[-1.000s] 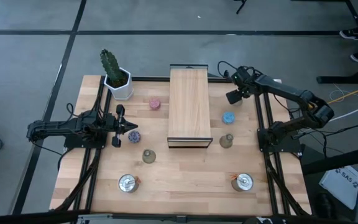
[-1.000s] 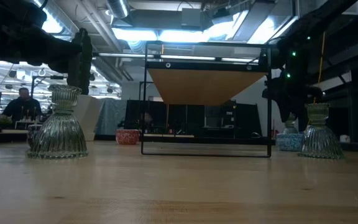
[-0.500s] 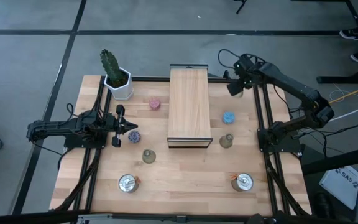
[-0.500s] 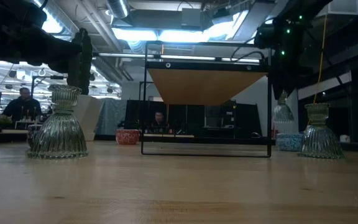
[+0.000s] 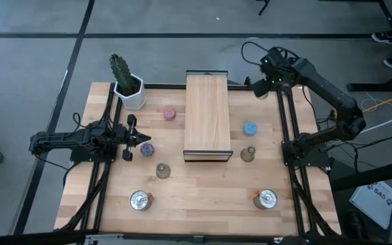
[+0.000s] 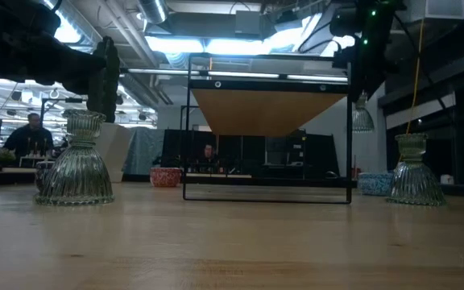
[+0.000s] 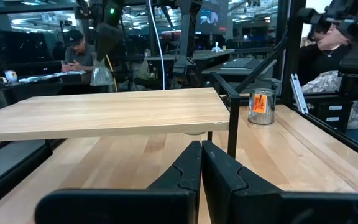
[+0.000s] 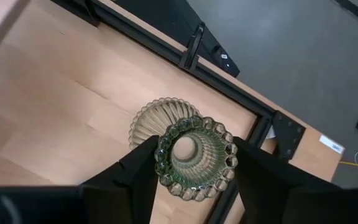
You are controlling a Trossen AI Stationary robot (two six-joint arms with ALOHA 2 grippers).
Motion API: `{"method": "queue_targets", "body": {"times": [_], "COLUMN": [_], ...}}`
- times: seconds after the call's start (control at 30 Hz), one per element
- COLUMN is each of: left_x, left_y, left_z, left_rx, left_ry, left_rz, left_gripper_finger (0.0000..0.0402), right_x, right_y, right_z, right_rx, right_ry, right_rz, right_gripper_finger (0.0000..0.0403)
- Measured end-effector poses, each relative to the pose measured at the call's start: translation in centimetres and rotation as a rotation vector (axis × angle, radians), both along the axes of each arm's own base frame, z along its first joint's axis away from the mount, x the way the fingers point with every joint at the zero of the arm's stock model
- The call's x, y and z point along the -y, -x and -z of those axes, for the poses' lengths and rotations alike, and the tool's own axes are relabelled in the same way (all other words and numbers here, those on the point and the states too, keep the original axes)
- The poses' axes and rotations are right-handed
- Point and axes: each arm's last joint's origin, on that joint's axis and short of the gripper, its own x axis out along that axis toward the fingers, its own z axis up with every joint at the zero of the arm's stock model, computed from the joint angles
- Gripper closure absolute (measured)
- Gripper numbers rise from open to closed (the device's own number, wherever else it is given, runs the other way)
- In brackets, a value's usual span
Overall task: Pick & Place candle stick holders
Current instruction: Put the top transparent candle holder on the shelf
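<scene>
One olive-green bell-shaped holder [image 8: 194,155] hangs upright above the table's far right corner; five others stand scattered on the tabletop.

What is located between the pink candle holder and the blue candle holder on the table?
In the high view, the long wooden board lies between the pink holder and the blue holder.

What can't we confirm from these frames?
- High view: the olive-green bell-shaped glass holder in the right claw is hidden by the arm.
- Low view: the purple holder is hidden behind a nearer green holder.
- Left wrist view: the shut left claw shows nothing held.
</scene>
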Motion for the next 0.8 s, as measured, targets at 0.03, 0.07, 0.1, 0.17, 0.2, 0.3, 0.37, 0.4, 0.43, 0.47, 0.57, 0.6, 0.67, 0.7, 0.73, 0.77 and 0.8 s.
{"method": "queue_targets", "body": {"times": [0.03, 0.07, 0.1, 0.17, 0.2, 0.3, 0.37, 0.4, 0.43, 0.47, 0.57, 0.6, 0.67, 0.7, 0.73, 0.77, 0.8], "left_x": [0.0, 0.0, 0.0, 0.0, 0.0, 0.0, 0.0, 0.0, 0.0, 0.0, 0.0, 0.0, 0.0, 0.0, 0.0, 0.0, 0.0], "left_y": [0.0, 0.0, 0.0, 0.0, 0.0, 0.0, 0.0, 0.0, 0.0, 0.0, 0.0, 0.0, 0.0, 0.0, 0.0, 0.0, 0.0], "left_z": [0.0, 0.0, 0.0, 0.0, 0.0, 0.0, 0.0, 0.0, 0.0, 0.0, 0.0, 0.0, 0.0, 0.0, 0.0, 0.0, 0.0], "left_rx": [0.000, 0.000, 0.000, 0.000, 0.000, 0.000, 0.000, 0.000, 0.000, 0.000, 0.000, 0.000, 0.000, 0.000, 0.000, 0.000, 0.000], "left_ry": [0.000, 0.000, 0.000, 0.000, 0.000, 0.000, 0.000, 0.000, 0.000, 0.000, 0.000, 0.000, 0.000, 0.000, 0.000, 0.000, 0.000], "left_rz": [0.000, 0.000, 0.000, 0.000, 0.000, 0.000, 0.000, 0.000, 0.000, 0.000, 0.000, 0.000, 0.000, 0.000, 0.000, 0.000, 0.000], "left_gripper_finger": [0.0396, 0.0395, 0.0395, 0.0396, 0.0396, 0.0395, 0.0396, 0.0396, 0.0395, 0.0395, 0.0396, 0.0395, 0.0395, 0.0395, 0.0396, 0.0396, 0.0395], "right_x": [-0.1, -0.2, -0.3, -0.5, -0.6, -0.9, -1.1, -1.2, -1.3, -1.3, -1.4, -1.5, -1.4, -1.4, -1.5, -1.4, -1.4], "right_y": [0.0, 0.0, -0.1, -0.1, -0.1, -0.2, -0.3, -0.4, -0.5, -0.6, -1.2, -1.4, -2.1, -2.5, -2.8, -3.2, -3.6], "right_z": [-0.4, -0.7, -1.1, -1.8, -2.1, -3.0, -3.5, -3.6, -3.8, -3.9, -4.0, -4.0, -4.1, -4.1, -4.1, -4.2, -4.2], "right_rx": [0.002, 0.004, 0.005, 0.014, 0.019, 0.023, 0.030, 0.030, 0.025, 0.021, 0.004, 0.003, 0.011, 0.014, 0.015, 0.014, 0.013], "right_ry": [0.002, 0.005, 0.006, 0.015, 0.021, 0.032, 0.042, 0.043, 0.040, 0.036, 0.011, 0.002, -0.015, -0.022, -0.025, -0.026, -0.025], "right_rz": [-0.005, -0.009, -0.013, -0.020, -0.024, -0.045, -0.059, -0.068, -0.076, -0.081, -0.113, -0.130, -0.160, -0.176, -0.190, -0.203, -0.216], "right_gripper_finger": [0.0213, 0.0213, 0.0213, 0.0213, 0.0214, 0.0218, 0.0220, 0.0221, 0.0221, 0.0221, 0.0222, 0.0222, 0.0222, 0.0222, 0.0223, 0.0223, 0.0223]}}
